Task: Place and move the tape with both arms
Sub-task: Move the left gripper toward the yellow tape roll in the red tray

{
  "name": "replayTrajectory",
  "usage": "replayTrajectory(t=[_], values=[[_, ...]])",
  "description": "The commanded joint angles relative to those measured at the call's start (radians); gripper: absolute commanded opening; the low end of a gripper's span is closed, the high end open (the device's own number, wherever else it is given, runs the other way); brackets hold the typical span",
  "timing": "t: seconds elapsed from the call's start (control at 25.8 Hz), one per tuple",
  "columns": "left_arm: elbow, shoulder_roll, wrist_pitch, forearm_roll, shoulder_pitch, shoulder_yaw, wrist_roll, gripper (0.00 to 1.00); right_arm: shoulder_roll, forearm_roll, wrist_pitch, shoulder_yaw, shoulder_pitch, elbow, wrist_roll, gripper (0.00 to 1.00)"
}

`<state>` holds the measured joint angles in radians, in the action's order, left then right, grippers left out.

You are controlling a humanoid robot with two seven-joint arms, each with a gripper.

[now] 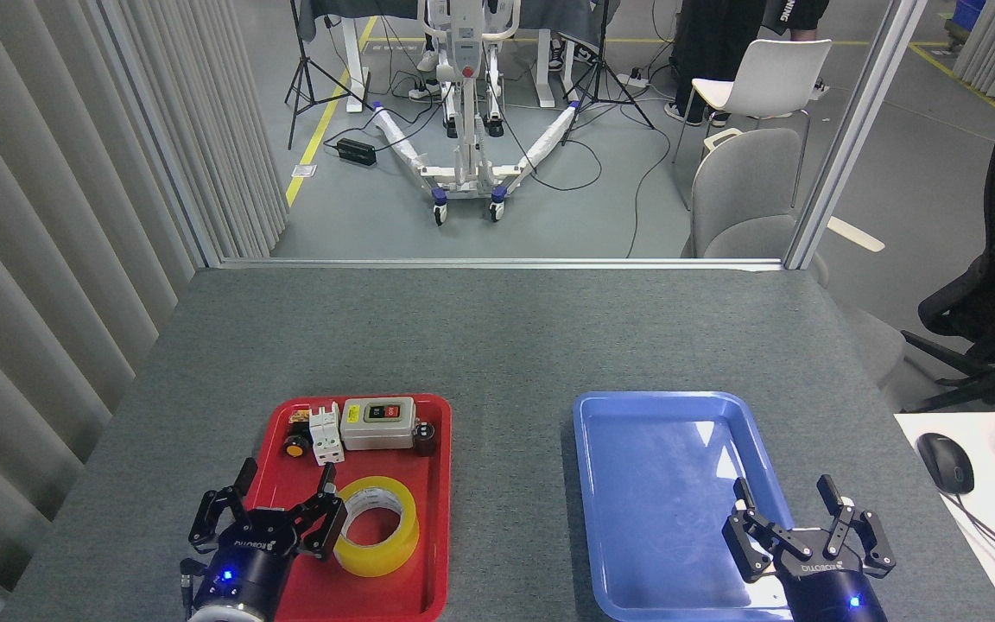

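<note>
Two trays, one tape roll, two grippers with jaws spread, on a grey tabletop (497, 337).

The tape (377, 525) lies flat in the near half of the red tray (440, 484), close to its near rim; the left gripper (286, 488) stands with jaws wide over that tray's left edge, one finger just beside the roll, holding nothing. Four or five small electrical parts, among them a grey switch box (377, 423), crowd the red tray's far end. The blue tray (601, 501) lies well apart to the right, bare inside; the right gripper (787, 499) hangs over its near right corner, jaws wide and empty. The tabletop beyond both trays is open up to its far edge.
</note>
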<state>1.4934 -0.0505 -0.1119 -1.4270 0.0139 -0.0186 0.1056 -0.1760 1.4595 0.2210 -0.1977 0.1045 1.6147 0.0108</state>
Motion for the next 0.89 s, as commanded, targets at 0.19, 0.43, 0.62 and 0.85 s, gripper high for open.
replayTrajectory(t=[0.19, 0.43, 0.62, 0.85], values=[[0.010, 0.005, 0.001, 0.014, 0.000, -0.018, -0.001, 1.00, -0.002, -0.001, 0.000, 0.000, 0.000, -0.012, 0.000, 1.00], [0.019, 0.000, -0.006, 0.017, -0.005, -0.018, -0.006, 1.00, 0.000, -0.001, 0.000, 0.000, -0.002, -0.012, 0.000, 1.00], [0.025, -0.003, 0.000, 0.017, -0.005, -0.018, -0.012, 1.00, 0.000, -0.001, 0.000, 0.000, -0.003, -0.012, 0.000, 1.00], [0.079, 0.011, 0.067, 0.080, 0.000, -0.014, -0.017, 1.00, -0.004, 0.001, 0.000, 0.001, -0.003, -0.012, 0.001, 1.00]])
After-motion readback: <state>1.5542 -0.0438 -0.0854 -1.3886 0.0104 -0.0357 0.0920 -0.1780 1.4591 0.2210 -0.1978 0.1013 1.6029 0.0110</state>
